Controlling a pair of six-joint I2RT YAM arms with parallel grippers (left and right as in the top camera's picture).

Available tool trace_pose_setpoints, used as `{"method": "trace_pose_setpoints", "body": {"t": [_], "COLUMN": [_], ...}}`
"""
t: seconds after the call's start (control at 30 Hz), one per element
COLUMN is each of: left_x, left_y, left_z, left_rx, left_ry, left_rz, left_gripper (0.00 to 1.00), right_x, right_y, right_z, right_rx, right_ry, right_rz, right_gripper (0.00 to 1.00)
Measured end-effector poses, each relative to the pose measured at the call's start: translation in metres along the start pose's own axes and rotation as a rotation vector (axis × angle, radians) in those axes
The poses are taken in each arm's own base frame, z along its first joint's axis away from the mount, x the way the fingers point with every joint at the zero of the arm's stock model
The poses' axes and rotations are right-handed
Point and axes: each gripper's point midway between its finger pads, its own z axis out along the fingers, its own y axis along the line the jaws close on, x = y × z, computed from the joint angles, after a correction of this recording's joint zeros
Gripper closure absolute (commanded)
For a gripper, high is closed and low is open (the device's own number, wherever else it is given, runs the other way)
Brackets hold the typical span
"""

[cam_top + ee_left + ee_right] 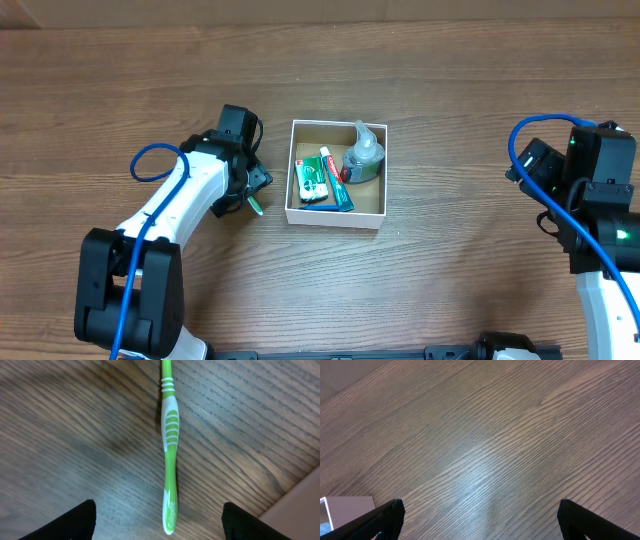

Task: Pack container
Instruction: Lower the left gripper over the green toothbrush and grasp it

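Observation:
The container (337, 219) is a shallow square box, white outside and brown inside, at the table's middle. It holds a small green-and-white carton (311, 180), a toothpaste tube (337, 182) and a clear bottle (364, 155). A green toothbrush (170, 445) lies on the wood just left of the box; only its tip (256, 207) shows overhead under my left arm. My left gripper (159, 522) is open, above the toothbrush's handle end, fingers on either side and not touching. My right gripper (480, 520) is open and empty over bare wood at the far right.
The container's white corner shows at the lower right of the left wrist view (300, 505) and at the lower left of the right wrist view (350, 510). The table (450, 120) is brown wood grain.

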Motion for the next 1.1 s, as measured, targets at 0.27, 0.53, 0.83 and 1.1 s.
{"method": "trace_pose_setpoints", "body": {"t": [0.27,0.53,0.83,1.1], "left_x": [-0.001,-0.006,-0.004,-0.002], "left_y": [-0.003,-0.011,-0.004,0.002], "left_z": [0.012,0.024,0.039,0.039], "left_rx": [0.036,0.053,-0.001,-0.022], "left_ry": [-0.03,-0.045,-0.032,0.022], "left_rz": [-0.006,-0.008,-0.001,0.046], "left_gripper": [0.21,0.27,0.65,0.81], "right_x": [0.0,0.0,0.0,0.0], "right_y": [0.0,0.0,0.0,0.0], "right_z": [0.0,0.0,0.0,0.0], "right_rx": [0.0,0.0,0.0,0.0], "right_ry": [0.001,0.0,0.0,0.001], "right_rz": [-0.001,0.0,0.0,0.001], "right_gripper": [0.0,0.0,0.0,0.0]}}
